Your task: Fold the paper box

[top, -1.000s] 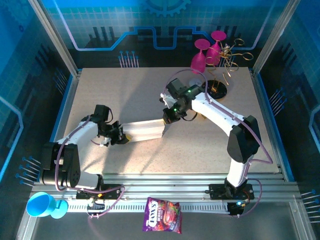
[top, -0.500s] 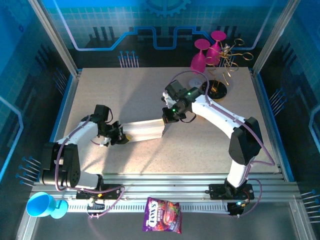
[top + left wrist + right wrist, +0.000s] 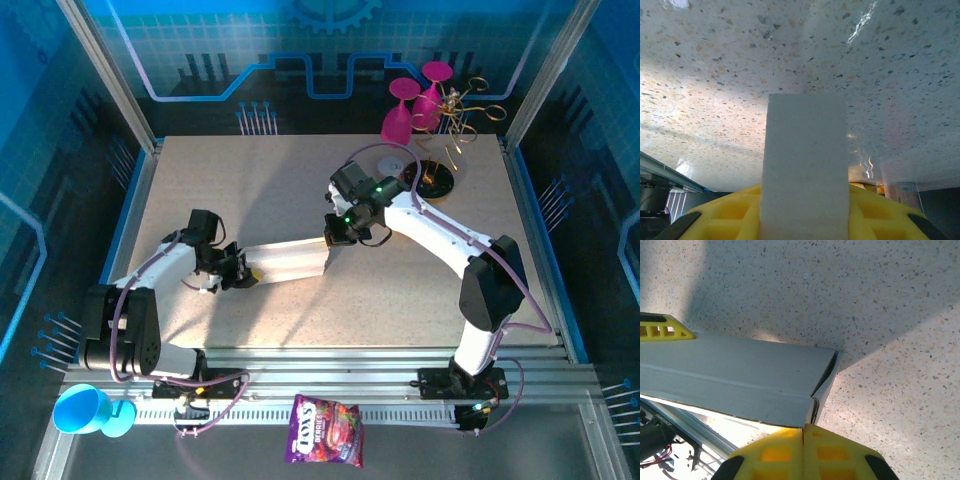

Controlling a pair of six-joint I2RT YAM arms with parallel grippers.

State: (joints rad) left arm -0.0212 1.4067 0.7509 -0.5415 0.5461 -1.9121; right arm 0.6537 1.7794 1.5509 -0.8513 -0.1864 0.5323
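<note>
The paper box (image 3: 285,262) is a long, flat white-grey sleeve stretched between my two grippers over the speckled table. My left gripper (image 3: 243,270) is shut on its left end. In the left wrist view a white panel of the box (image 3: 805,165) rises from between the yellow fingers (image 3: 720,220). My right gripper (image 3: 333,238) is at the box's right end. In the right wrist view its yellow fingers (image 3: 775,455) press together, with the edge of the box's end flap (image 3: 822,390) running down into their seam. The left gripper's yellow finger (image 3: 660,331) shows at the box's far end.
Two pink wine glasses (image 3: 410,105) and a gold wire stand (image 3: 455,115) on a black base (image 3: 437,180) are at the back right. A purple candy bag (image 3: 325,430) and a blue cup (image 3: 85,410) lie in front of the rail. The table (image 3: 250,180) is bare behind the box except for a white round thing next to the black base.
My right arm's wrist has turned slightly. The box and my left gripper have stayed where they were.
</note>
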